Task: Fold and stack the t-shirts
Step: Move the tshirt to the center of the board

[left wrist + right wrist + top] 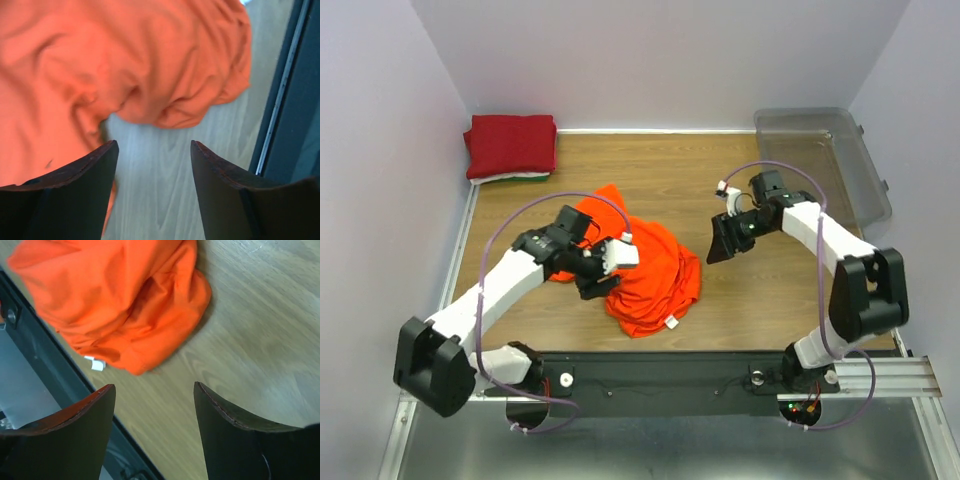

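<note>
A bright orange t-shirt [655, 275] lies crumpled in a heap at the middle of the wooden table, a white tag at its near edge. Folded t-shirts are stacked at the back left, a dark red one [510, 145] on top with thin white and green edges under it. My left gripper [592, 283] hovers at the heap's left side; in the left wrist view its jaws [154, 150] stand open over bare wood, the orange t-shirt [125, 60] just beyond. My right gripper [720, 245] is open to the right of the heap, apart from the orange cloth [125, 305].
A clear plastic bin [830, 160] stands at the back right by the wall. The black base rail [660, 370] runs along the near edge of the table. White walls close in the left, back and right sides.
</note>
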Action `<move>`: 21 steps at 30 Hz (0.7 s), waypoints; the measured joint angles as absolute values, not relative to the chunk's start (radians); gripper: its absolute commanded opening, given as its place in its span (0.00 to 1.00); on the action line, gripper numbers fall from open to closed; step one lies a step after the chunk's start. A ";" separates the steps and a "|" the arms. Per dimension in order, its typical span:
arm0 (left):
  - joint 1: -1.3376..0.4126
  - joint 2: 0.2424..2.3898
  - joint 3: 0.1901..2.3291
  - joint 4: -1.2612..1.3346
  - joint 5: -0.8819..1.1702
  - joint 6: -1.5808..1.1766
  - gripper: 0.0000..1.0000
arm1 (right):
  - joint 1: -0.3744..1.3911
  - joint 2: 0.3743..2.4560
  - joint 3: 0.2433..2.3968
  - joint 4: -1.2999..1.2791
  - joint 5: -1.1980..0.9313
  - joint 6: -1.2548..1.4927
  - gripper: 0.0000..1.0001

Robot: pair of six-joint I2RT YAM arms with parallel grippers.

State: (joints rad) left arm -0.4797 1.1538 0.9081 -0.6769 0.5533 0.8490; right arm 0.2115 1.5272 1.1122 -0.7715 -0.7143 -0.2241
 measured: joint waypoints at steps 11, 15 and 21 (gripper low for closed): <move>-0.638 1.512 0.860 -0.415 0.371 0.807 0.20 | 0.243 1.840 1.104 -0.611 -0.731 -0.146 0.34; -0.549 1.607 0.944 -0.390 0.373 0.813 0.18 | 0.243 1.881 1.114 -0.560 -0.729 -0.100 0.10; -0.360 1.793 1.202 -0.394 0.375 0.838 0.60 | 0.244 1.890 1.135 -0.501 -0.687 -0.057 0.28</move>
